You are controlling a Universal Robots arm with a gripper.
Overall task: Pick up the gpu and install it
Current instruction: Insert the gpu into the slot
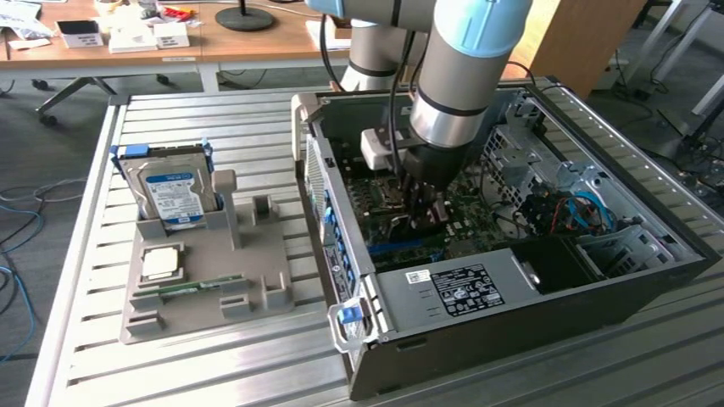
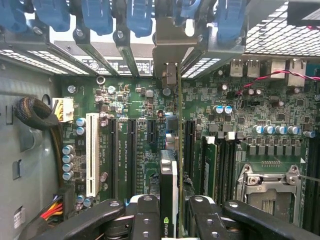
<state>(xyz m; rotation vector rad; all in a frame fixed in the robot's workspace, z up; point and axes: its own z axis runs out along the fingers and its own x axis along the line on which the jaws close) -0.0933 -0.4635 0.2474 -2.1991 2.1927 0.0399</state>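
**A:** Slatted metal table [image 1: 226,365], desks behind it in the room. What does the end effector [image 2: 169,220] have?

**B:** The gpu [image 2: 169,187]. The fingers [image 2: 145,220] are closed partway, one on each face of the card, which stands on edge between them. It is down inside the computer case [image 1: 509,297], over the motherboard [image 2: 125,100], and its silver bracket [image 2: 170,55] reaches the rear wall under the blue latches [image 2: 140,15].

**A:** What could go wrong?

**B:** My worry is alignment. Black slots [image 2: 131,150] lie close on both sides of the card. If it is tilted or slightly off line, pressing down could put its edge on the board or against the neighbouring slot. The bracket could also catch on the rear wall. I cannot tell whether the card's lower edge has entered a slot.

**A:** Do the views differ?

**B:** The wrist view gives the grip, the slots and the bracket. The exterior view gives the arm reaching down into the case by the table's edge at the exterior view's right. It also gives the grey holder [image 1: 203,288] near the opposite edge, carrying the hard drive [image 1: 175,191] and a memory stick [image 1: 198,287].
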